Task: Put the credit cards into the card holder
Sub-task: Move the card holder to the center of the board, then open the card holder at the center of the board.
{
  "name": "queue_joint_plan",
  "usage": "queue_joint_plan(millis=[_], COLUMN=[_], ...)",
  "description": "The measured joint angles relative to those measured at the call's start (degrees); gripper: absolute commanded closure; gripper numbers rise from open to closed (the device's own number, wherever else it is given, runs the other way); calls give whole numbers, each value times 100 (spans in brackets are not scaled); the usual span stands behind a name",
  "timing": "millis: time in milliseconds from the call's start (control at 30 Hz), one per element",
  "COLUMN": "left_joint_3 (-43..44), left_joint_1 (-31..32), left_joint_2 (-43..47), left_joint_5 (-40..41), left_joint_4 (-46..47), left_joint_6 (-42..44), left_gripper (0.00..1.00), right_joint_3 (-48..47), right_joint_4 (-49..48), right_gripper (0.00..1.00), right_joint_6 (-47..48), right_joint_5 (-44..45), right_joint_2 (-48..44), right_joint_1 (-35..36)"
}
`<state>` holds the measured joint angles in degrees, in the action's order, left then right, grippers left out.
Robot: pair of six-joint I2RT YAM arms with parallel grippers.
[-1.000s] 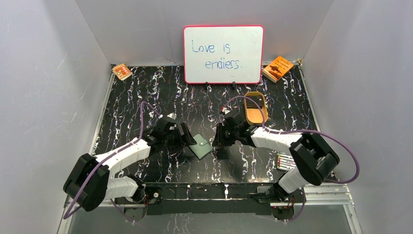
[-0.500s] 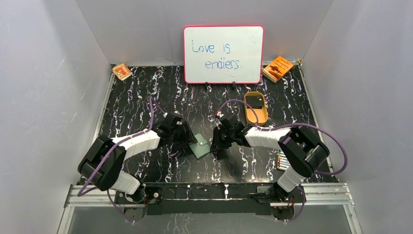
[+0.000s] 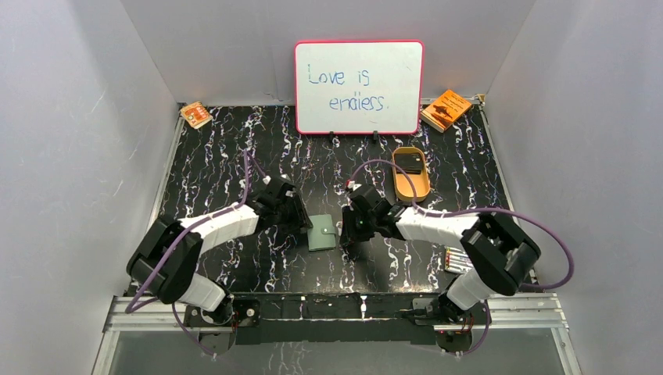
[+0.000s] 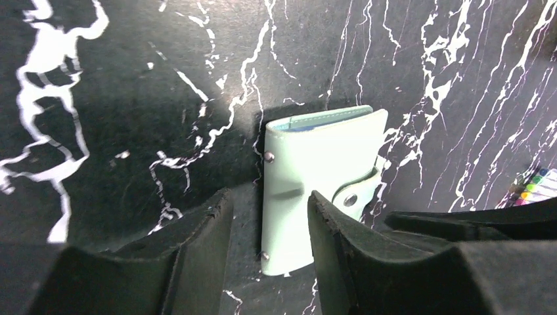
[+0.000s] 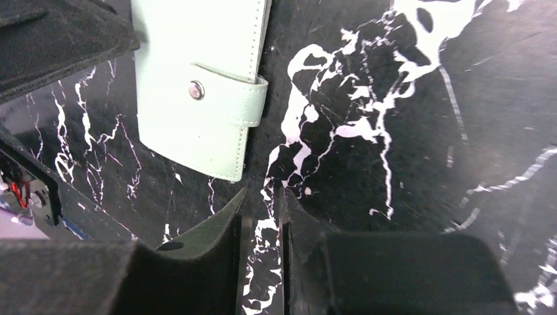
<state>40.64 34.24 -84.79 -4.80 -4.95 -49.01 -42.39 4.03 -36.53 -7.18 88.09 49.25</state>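
Shifted card holder [image 3: 321,233] (right at left tool [image 4: 269,197])

The left arm [image 3: 215,229] and right arm [image 3: 438,225] are built alike: smooth white shell links set between bulky black joint housings. A thin purple cable [image 3: 248,166] loops along each one. Their black bases are bolted to a silver aluminium rail [image 3: 539,312] at the edge of the surface farthest from the whiteboard [image 3: 359,87]. The left gripper [image 4: 266,226] and right gripper [image 5: 261,230] have matte black, wedge-shaped jaws with rough, slightly frayed edges.
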Motion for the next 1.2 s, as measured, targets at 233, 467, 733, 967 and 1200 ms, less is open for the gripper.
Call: queue_joint_plan(millis=[233, 467, 733, 967, 1200], left_joint_3=[0, 0, -240, -422, -490], left_joint_1=[-2, -74, -201, -262, -302], left_joint_2=[737, 472, 85, -127, -181], left_joint_5=[142, -407, -684, -702, -704], left_joint_4=[-212, 420, 1021, 1268, 1375], left_joint_6=[-63, -474, -931, -1078, -1115], left_gripper=[59, 78, 97, 100, 100], right_joint_3=[-476, -857, -1412, -1923, -2358], right_joint_4=[505, 623, 962, 1314, 1700], right_gripper=[68, 67, 61, 53, 50], right_joint_6=[382, 330, 11, -166, -232], right_joint_5=[498, 850, 1209, 1565, 1904], right_joint_2=[-376, -208, 387, 828, 1161], right_joint_1=[0, 155, 487, 721, 876])
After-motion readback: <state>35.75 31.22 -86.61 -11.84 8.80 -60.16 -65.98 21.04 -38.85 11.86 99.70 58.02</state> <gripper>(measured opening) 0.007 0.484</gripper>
